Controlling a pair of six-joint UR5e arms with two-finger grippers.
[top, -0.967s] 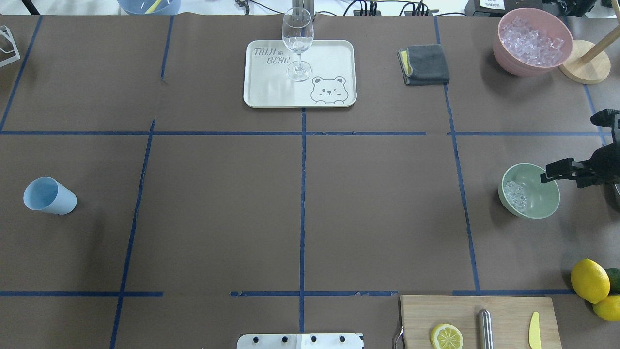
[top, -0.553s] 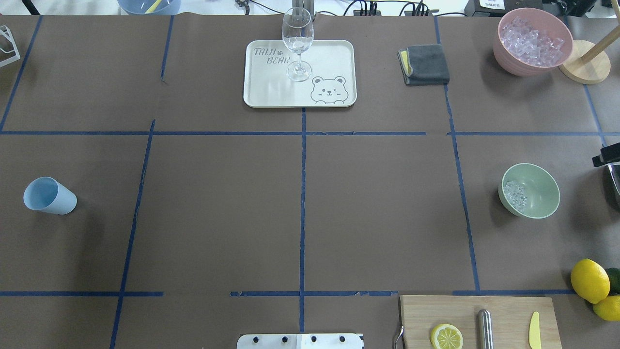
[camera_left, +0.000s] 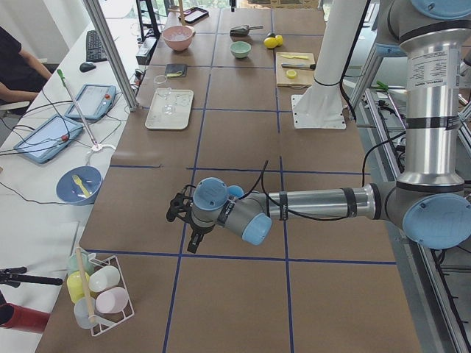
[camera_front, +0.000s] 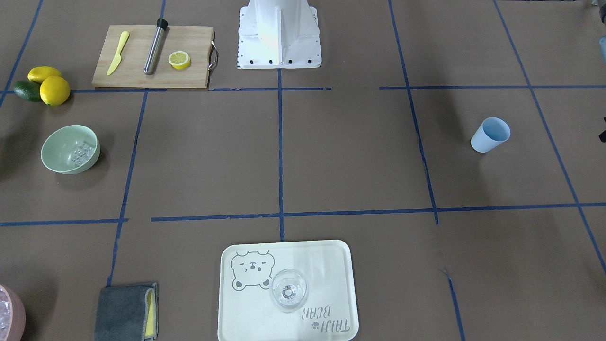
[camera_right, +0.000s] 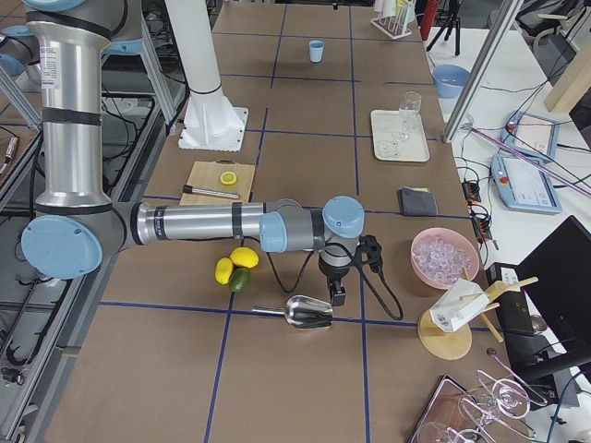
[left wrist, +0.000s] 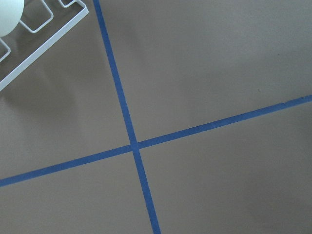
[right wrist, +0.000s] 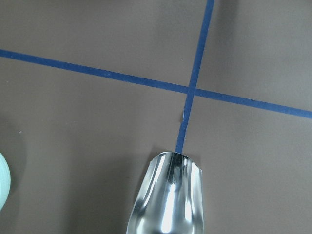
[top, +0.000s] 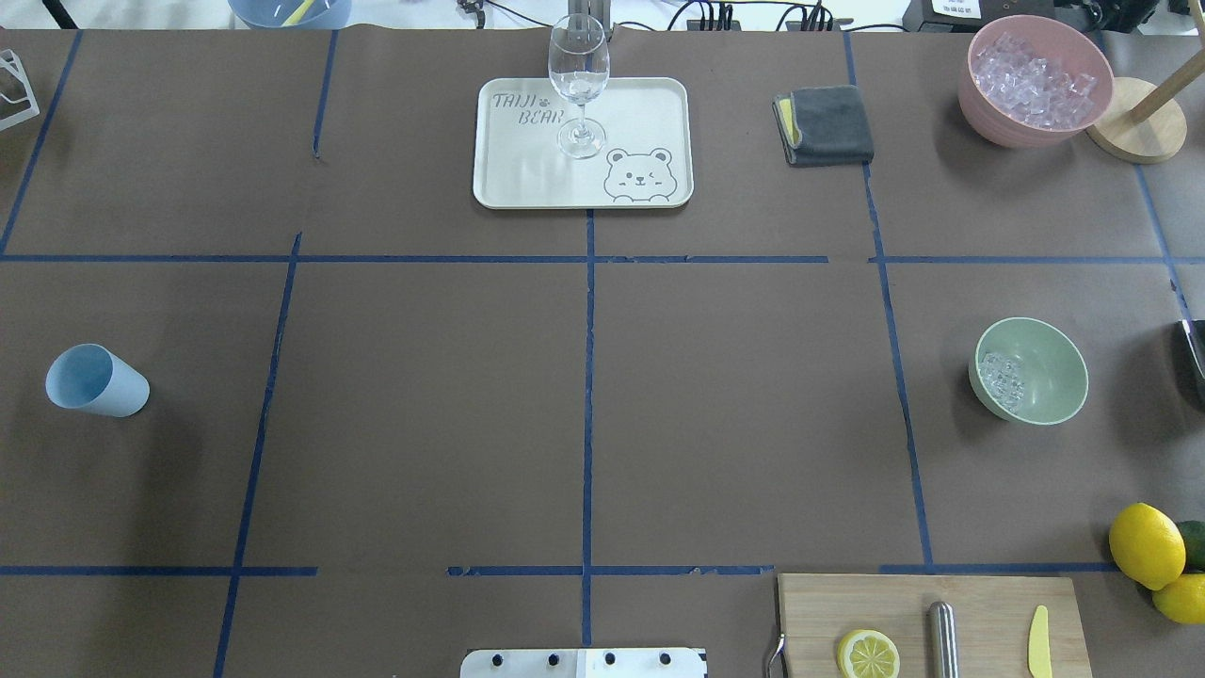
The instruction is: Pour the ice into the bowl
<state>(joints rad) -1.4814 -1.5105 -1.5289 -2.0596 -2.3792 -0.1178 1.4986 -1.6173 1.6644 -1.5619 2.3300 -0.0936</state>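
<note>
The mint-green bowl (top: pixel 1045 377) stands at the table's right, on the left in the front view (camera_front: pixel 61 147). A small heap of clear ice (top: pixel 1001 379) lies inside it (camera_front: pixel 80 152). A metal scoop (camera_right: pixel 305 312) lies on the table; its mouth fills the bottom of the right wrist view (right wrist: pixel 168 195). My right gripper (camera_right: pixel 339 295) hangs just beside the scoop, off the overhead view's right edge; I cannot tell if it is open. My left gripper (camera_left: pixel 193 244) hovers low over bare table at the far left end; its state cannot be told.
A pink bowl full of ice (top: pixel 1036 80) stands at the back right by a wooden stand (top: pixel 1134 132). There is also a blue cup (top: pixel 94 379), a tray (top: pixel 659 104) with a wine glass (top: pixel 577 80), a grey cloth (top: pixel 824 124), a cutting board (top: pixel 979 603), lemons (top: pixel 1146 544) and a white rack (camera_left: pixel 99 298).
My right gripper was at the mint bowl's right rim; it has drawn back to the right and left the overhead view. The bowl and ice have not moved.
</note>
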